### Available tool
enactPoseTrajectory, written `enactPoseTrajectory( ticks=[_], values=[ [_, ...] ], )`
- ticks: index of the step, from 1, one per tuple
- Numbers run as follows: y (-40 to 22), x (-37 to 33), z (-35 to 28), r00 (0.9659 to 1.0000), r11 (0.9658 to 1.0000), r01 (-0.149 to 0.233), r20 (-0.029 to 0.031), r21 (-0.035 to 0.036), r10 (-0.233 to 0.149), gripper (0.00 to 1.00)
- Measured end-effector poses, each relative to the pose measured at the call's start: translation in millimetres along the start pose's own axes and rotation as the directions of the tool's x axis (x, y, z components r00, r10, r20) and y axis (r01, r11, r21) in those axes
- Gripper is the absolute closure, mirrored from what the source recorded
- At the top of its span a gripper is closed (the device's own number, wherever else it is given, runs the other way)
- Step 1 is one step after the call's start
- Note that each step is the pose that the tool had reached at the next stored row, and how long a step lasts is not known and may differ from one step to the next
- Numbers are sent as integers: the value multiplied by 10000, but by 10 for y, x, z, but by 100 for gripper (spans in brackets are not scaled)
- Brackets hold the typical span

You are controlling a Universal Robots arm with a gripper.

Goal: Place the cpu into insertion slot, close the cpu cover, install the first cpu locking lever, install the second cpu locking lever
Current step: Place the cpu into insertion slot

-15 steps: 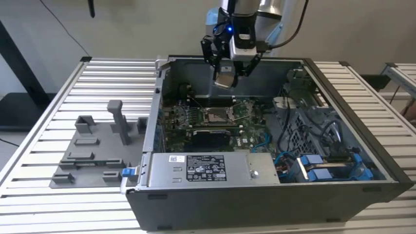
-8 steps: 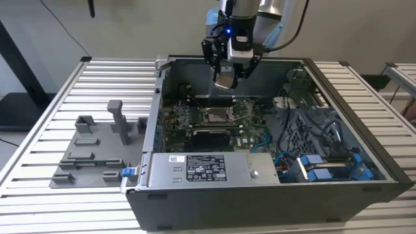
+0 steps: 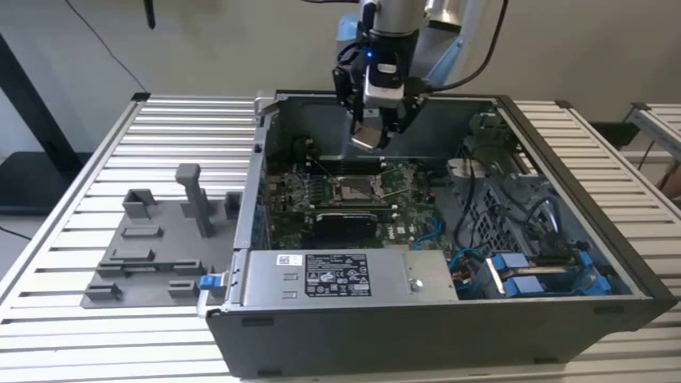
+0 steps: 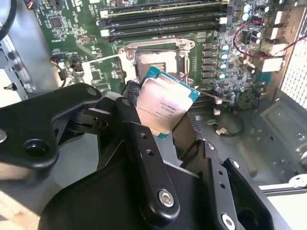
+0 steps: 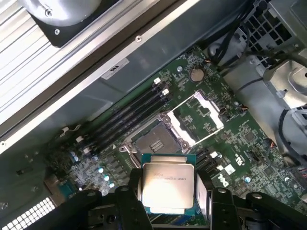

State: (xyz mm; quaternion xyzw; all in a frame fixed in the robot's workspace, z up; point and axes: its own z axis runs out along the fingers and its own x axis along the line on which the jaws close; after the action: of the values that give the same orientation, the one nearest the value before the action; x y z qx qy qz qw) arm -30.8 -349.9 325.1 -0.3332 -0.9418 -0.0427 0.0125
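In the exterior view the arm reaches down into an open computer case [image 3: 596, 263] that sits on a slatted tabletop [image 3: 127, 144]. The tool [image 3: 375, 132] hangs above the green board inside, clamped on the chip [image 3: 365, 140], which is held tilted and in the air. The socket [image 3: 355, 188] lies on the board below and toward the front, apart from the chip. A grey power box [image 3: 330, 275] runs along the near wall of the case, and a grey plastic stand [image 3: 149, 247] rests on the tabletop at the exterior view's left.

In the first wrist view the tool [image 5: 168, 189] grips the chip [image 5: 168, 177] by two opposite edges, silver top facing the camera. Beyond it the socket [image 5: 153, 142] is bare, and the cover [image 5: 184, 133] is flipped open, lying back just beside the socket. Dark memory slots [image 5: 127, 120] run along the socket's other side.

In the second wrist view the black fingers [image 4: 139, 139] pinch the chip [image 4: 165, 103] from both sides, held above the board, with the uncovered socket [image 4: 158, 60] behind it.
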Motion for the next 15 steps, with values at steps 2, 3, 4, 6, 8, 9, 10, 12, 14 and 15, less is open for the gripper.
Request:
enactPoseTrajectory(
  ticks=[2,3,4,6,8,9,10,12,14,15],
  values=[
    [0,0,5,9997,9997,-251,17,-14,251,45],
    [0,0,8,9993,9993,-368,22,-19,368,45],
    [0,-1,11,9988,9988,-484,22,-19,484,45],
    [0,0,11,9978,9978,-660,-22,25,660,45],
    [0,0,13,9967,9967,-804,-112,110,805,45],
    [0,0,14,9960,9961,-869,-171,166,872,45],
    [1,0,16,9953,9954,-938,-214,210,942,45],
    [1,1,24,9937,9938,-1074,-302,295,1083,45],
    [0,1,30,9919,9920,-1208,-360,356,1221,45],
    [0,1,37,9904,9906,-1317,-364,361,1330,45]
  ],
)
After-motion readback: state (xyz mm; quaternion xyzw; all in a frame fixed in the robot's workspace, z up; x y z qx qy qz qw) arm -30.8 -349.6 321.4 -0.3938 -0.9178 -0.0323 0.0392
